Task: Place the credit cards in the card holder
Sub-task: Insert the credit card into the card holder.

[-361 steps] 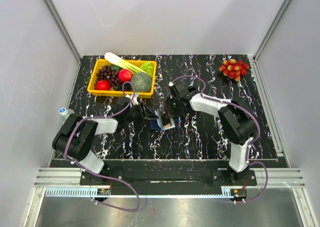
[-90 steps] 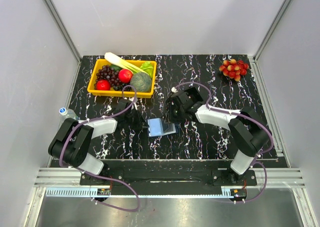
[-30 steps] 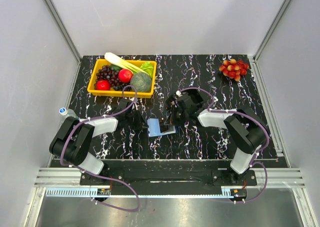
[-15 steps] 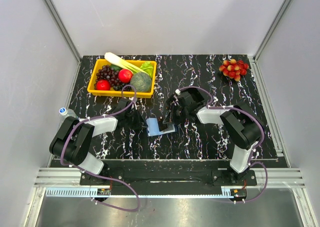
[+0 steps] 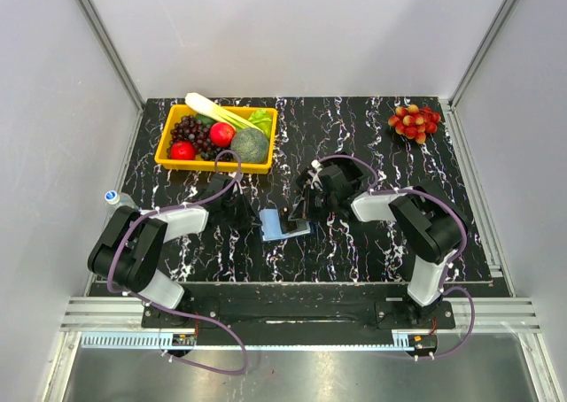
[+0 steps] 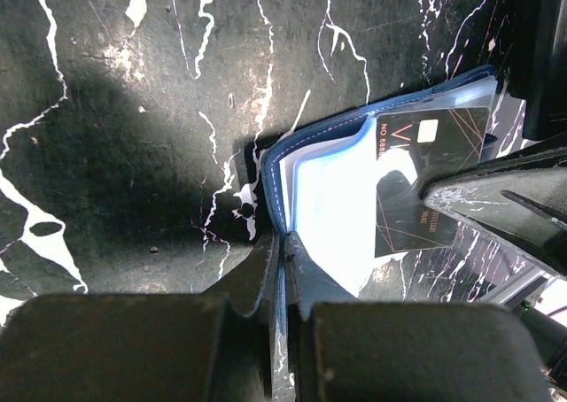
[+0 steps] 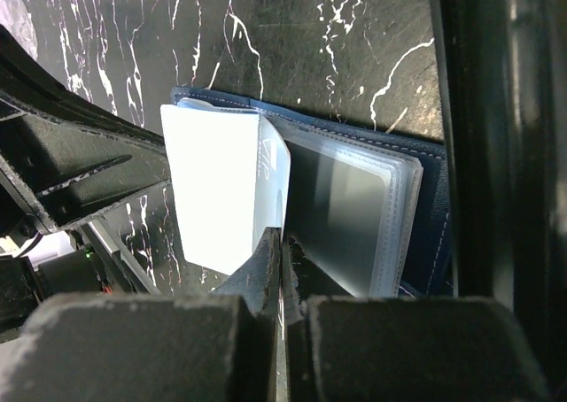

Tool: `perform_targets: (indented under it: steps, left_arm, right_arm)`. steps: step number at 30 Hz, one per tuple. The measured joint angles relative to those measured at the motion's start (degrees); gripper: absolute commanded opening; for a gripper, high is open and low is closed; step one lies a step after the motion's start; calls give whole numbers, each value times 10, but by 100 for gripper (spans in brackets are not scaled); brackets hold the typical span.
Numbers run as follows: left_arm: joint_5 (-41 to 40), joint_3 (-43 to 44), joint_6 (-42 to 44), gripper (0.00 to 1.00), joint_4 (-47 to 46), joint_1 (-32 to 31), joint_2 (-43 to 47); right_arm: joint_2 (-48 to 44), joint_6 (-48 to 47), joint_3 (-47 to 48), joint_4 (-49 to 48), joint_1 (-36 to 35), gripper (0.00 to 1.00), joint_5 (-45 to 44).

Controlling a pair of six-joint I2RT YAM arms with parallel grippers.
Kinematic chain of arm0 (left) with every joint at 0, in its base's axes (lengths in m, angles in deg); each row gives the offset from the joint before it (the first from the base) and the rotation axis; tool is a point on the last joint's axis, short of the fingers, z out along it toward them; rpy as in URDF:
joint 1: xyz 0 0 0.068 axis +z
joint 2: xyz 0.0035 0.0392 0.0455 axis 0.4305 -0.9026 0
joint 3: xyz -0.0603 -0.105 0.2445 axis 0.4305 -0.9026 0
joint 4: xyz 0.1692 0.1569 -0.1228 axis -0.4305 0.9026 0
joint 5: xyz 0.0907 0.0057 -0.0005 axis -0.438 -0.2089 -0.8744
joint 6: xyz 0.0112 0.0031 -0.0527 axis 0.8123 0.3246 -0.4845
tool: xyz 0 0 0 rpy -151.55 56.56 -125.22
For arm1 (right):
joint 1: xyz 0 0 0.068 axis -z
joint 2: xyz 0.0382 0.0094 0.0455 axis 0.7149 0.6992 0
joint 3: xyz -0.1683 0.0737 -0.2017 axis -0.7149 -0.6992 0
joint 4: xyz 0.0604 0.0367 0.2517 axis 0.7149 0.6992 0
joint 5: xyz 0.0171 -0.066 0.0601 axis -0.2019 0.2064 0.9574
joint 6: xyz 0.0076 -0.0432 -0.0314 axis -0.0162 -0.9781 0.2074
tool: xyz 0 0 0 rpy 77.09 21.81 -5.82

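A credit card (image 6: pixel 416 181) pinched by the right jaws had been brought over the open card holder (image 5: pixel 283 225) mid-frame, held at its edge by the left jaws; slotting seemed near.

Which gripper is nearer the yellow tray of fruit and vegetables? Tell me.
Left. The left gripper, pinching the card holder, sits close by the yellow tray, off its near right corner. The right gripper, holding a credit card, is farther off to the right.
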Motion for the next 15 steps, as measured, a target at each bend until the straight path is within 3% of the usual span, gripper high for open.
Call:
perform_targets:
  steps: [15]
  left_arm:
    - [-1, 0, -6, 0, -2, 0, 0]
  right_arm:
    - [-12, -7, -11, 14, -5, 0, 13]
